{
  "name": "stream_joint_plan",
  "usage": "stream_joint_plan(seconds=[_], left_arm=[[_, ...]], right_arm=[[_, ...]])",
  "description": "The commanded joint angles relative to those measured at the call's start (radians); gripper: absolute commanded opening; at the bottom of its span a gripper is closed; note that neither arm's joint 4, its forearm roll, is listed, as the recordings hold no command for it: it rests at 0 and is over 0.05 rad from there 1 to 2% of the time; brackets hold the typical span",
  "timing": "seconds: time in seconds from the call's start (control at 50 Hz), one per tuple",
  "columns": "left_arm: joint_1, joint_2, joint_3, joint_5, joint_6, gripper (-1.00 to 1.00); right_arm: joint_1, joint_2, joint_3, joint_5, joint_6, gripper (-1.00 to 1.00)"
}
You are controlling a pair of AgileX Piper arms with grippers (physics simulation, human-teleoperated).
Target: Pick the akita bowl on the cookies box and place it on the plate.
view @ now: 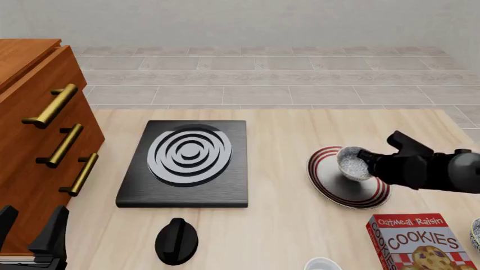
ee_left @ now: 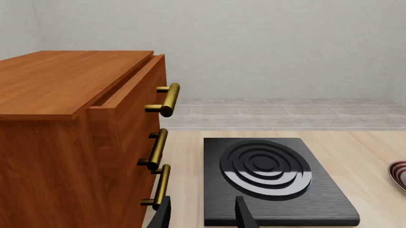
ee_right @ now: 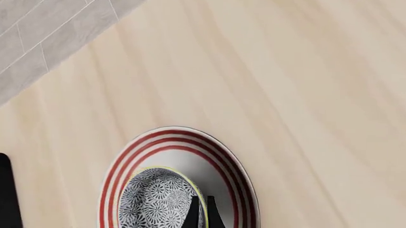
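Note:
The akita bowl (view: 351, 163) hangs tilted over the red-ringed plate (view: 372, 197) at the table's right. My right gripper (view: 367, 162) is shut on the bowl's rim. The right wrist view shows the speckled bowl (ee_right: 152, 202) above the plate (ee_right: 184, 137), with the two fingers of the right gripper (ee_right: 200, 213) pinched together on its rim. I cannot tell whether the bowl touches the plate. The cookies box (view: 416, 243) lies near the front right with nothing on it. My left gripper (view: 30, 236) stands open at the front left, by the cabinet, and shows open in its own view (ee_left: 203, 216).
A black stove slab (view: 188, 163) with spiral rings lies left of centre, a black knob (view: 177, 241) in front of it. A wooden cabinet (view: 30, 140) with brass handles fills the left side. A second patterned bowl (view: 475, 233) and a white rim (view: 322, 264) sit at the front right.

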State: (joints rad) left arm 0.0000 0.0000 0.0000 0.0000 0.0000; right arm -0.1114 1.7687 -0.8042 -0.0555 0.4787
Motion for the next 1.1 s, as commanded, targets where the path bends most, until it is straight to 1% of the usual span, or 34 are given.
stream_joint_plan(seconds=[0.02, 0.06, 0.12, 0.14, 0.24, 0.28, 0.3, 0.34, 0.36, 0.46, 0.48, 0.52, 0.56, 0.58, 0.68, 0.7, 0.8, 1.1], left_arm=[[0.0, 0.0, 0.0, 0.0, 0.0, 1.0], [0.0, 0.0, 0.0, 0.0, 0.0, 1.0], [0.0, 0.0, 0.0, 0.0, 0.0, 1.0], [0.0, 0.0, 0.0, 0.0, 0.0, 1.0], [0.0, 0.0, 0.0, 0.0, 0.0, 1.0], [0.0, 0.0, 0.0, 0.0, 0.0, 1.0], [0.0, 0.0, 0.0, 0.0, 0.0, 1.0], [0.0, 0.0, 0.0, 0.0, 0.0, 1.0], [0.0, 0.0, 0.0, 0.0, 0.0, 1.0], [0.0, 0.0, 0.0, 0.0, 0.0, 1.0], [0.0, 0.0, 0.0, 0.0, 0.0, 1.0], [0.0, 0.0, 0.0, 0.0, 0.0, 1.0], [0.0, 0.0, 0.0, 0.0, 0.0, 1.0], [0.0, 0.0, 0.0, 0.0, 0.0, 1.0], [0.0, 0.0, 0.0, 0.0, 0.0, 1.0], [0.0, 0.0, 0.0, 0.0, 0.0, 1.0], [0.0, 0.0, 0.0, 0.0, 0.0, 1.0], [0.0, 0.0, 0.0, 0.0, 0.0, 1.0]], right_arm=[[0.005, 0.02, -0.002, -0.015, 0.002, -1.0], [0.001, 0.021, -0.003, -0.014, -0.004, -1.0], [0.003, 0.027, -0.002, -0.019, 0.002, -1.0], [-0.002, 0.026, -0.004, -0.017, -0.006, -1.0], [0.001, 0.034, -0.002, -0.022, 0.0, -1.0], [-0.002, 0.035, -0.005, -0.02, -0.009, -1.0], [0.001, 0.037, -0.003, -0.021, 0.0, -1.0], [-0.003, 0.037, -0.006, -0.02, -0.01, -1.0], [0.003, 0.04, -0.002, -0.024, 0.002, -1.0], [-0.002, 0.048, -0.006, -0.028, -0.011, -1.0], [0.004, 0.052, -0.003, -0.031, -0.001, -1.0], [0.001, 0.053, -0.005, -0.031, -0.009, -1.0], [0.007, 0.054, -0.003, -0.032, -0.002, -1.0], [0.003, 0.053, -0.006, -0.029, -0.012, -1.0], [0.013, 0.062, -0.003, -0.036, -0.001, -1.0], [0.009, 0.064, -0.006, -0.033, -0.007, 1.0], [0.025, 0.066, 0.001, -0.04, 0.011, 1.0], [0.019, 0.039, -0.002, -0.024, 0.009, 1.0]])
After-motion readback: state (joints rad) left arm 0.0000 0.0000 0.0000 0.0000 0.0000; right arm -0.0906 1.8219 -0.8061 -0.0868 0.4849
